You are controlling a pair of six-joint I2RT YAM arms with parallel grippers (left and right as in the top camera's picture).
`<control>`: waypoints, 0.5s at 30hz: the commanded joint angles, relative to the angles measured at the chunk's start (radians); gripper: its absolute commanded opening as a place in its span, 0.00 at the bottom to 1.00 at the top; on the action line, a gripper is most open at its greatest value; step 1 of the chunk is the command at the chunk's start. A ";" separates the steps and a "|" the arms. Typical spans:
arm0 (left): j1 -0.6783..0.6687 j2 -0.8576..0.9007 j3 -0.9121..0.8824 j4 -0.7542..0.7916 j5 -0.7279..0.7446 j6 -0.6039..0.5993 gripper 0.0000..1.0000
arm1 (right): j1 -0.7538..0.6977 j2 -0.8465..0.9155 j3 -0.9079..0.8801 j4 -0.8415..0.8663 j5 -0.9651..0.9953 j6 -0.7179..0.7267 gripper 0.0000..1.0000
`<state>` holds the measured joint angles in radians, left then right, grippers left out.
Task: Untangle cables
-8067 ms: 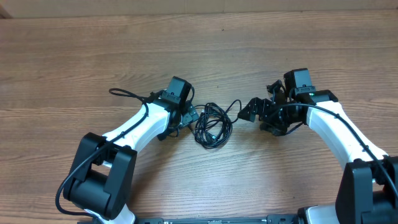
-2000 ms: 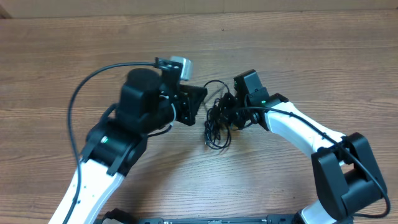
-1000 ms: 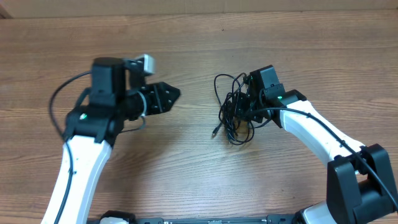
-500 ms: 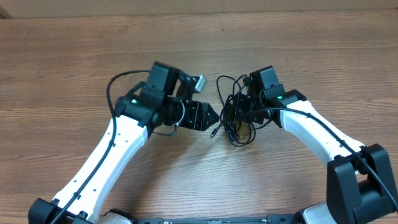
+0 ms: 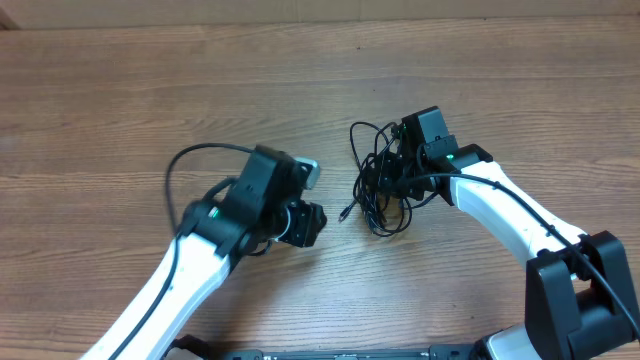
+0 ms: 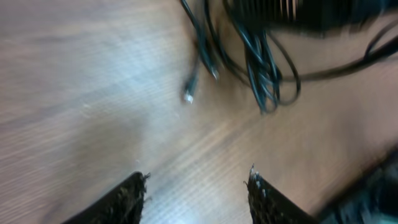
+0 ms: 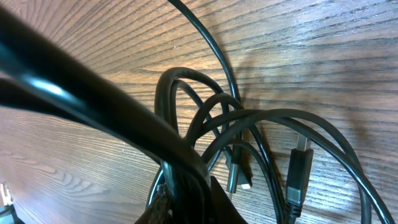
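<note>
So the left gripper (image 6: 196, 183) is swinging back in from the far left, jaws roughly half open and holding nothing, dropping toward a loose plug (image 6: 188, 96). The right gripper (image 5: 392, 172) is still pinching the cables (image 5: 370, 190), bunched up mid-table (image 5: 150, 100). Looks like it's lining up a pull.

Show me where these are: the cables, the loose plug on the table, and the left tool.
cables (image 5: 375, 190), overhead view, the dense middle of the tangle.
loose plug (image 6: 188, 96), left wrist view, its light tip.
left tool (image 6: 196, 186), left wrist view, midway between its open fingertips.
</note>
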<state>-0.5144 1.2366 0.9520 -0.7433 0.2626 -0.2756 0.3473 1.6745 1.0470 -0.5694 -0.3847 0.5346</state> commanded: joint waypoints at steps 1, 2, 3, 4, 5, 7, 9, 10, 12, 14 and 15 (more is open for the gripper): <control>-0.032 -0.109 -0.124 0.128 -0.181 -0.179 0.56 | -0.003 -0.025 0.021 0.002 0.002 -0.009 0.10; -0.043 -0.119 -0.159 0.184 -0.190 -0.194 0.59 | -0.003 -0.025 0.021 0.002 0.002 -0.009 0.11; -0.056 -0.122 -0.197 0.257 -0.188 -0.200 0.63 | -0.003 -0.025 0.021 0.002 0.002 -0.009 0.11; -0.067 -0.120 -0.227 0.323 -0.188 -0.211 0.66 | -0.003 -0.025 0.021 0.002 0.002 -0.009 0.11; -0.080 -0.113 -0.256 0.391 -0.185 -0.230 0.68 | -0.003 -0.025 0.021 0.002 0.002 -0.009 0.11; -0.113 -0.091 -0.303 0.516 -0.184 -0.253 0.66 | -0.003 -0.025 0.021 0.002 0.002 -0.009 0.11; -0.153 -0.068 -0.328 0.597 -0.187 -0.250 0.61 | -0.003 -0.025 0.021 0.002 0.002 -0.009 0.11; -0.171 -0.057 -0.332 0.620 -0.197 -0.245 0.57 | -0.003 -0.025 0.021 0.002 0.002 -0.009 0.12; -0.208 -0.032 -0.334 0.661 -0.231 -0.245 0.56 | -0.003 -0.025 0.021 0.002 0.002 -0.008 0.12; -0.241 -0.010 -0.333 0.701 -0.253 -0.245 0.57 | -0.003 -0.025 0.021 0.002 0.002 -0.008 0.13; -0.256 0.002 -0.333 0.718 -0.261 -0.245 0.57 | -0.003 -0.025 0.021 0.002 0.002 -0.008 0.13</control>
<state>-0.7296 1.2102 0.6247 -0.0593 0.0624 -0.5026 0.3477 1.6745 1.0470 -0.5701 -0.3851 0.5346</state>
